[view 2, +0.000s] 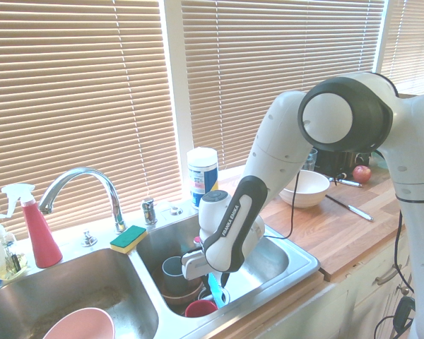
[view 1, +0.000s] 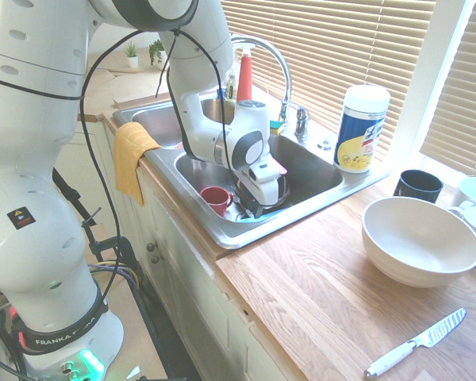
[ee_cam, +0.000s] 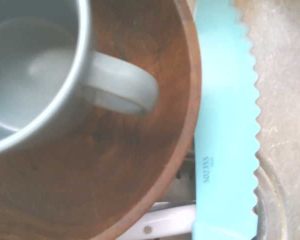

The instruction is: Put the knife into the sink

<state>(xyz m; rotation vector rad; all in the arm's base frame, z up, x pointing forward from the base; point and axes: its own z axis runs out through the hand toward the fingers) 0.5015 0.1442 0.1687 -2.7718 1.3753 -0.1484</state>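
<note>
In the near basin of a steel sink (view 1: 220, 240), as the first exterior view has it, the turquoise knife (ee_cam: 225, 115) lies beside a brown bowl (ee_cam: 135, 175), its serrated edge turned away from the bowl. The jaws are down in that basin, largely hidden by the arm (view 1: 214, 63) and the clutter; whether they stand open or shut, or have hold of the knife, cannot be told. The wrist view cuts off both ends of the blade and most of the gray mug (ee_cam: 35, 70) inside the bowl. A white handle (ee_cam: 165, 221) shows only in part between bowl and knife, and the curved clear rim (ee_cam: 276, 195) beyond the blade is too partial to name. A red cup (view 1: 215, 200) sits at the basin's left.

In the second exterior view, a pink bowl (view 2: 81, 328) in the other basin is cut off by the picture's edge. A sponge (view 2: 128, 239) rests behind the divider.

At right, the wooden desk (view 1: 309, 278) carries a cream bowl (view 1: 420, 238), a white-handled knife (view 1: 416, 343), a black mug (view 1: 417, 186) and pale mugs (view 1: 474, 193) cropped by the frame. A wipes canister (view 1: 363, 131) stands at the sink's far corner, below window blinds (view 1: 325, 32). An orange towel (view 1: 132, 163) hangs over the desk's left edge.
</note>
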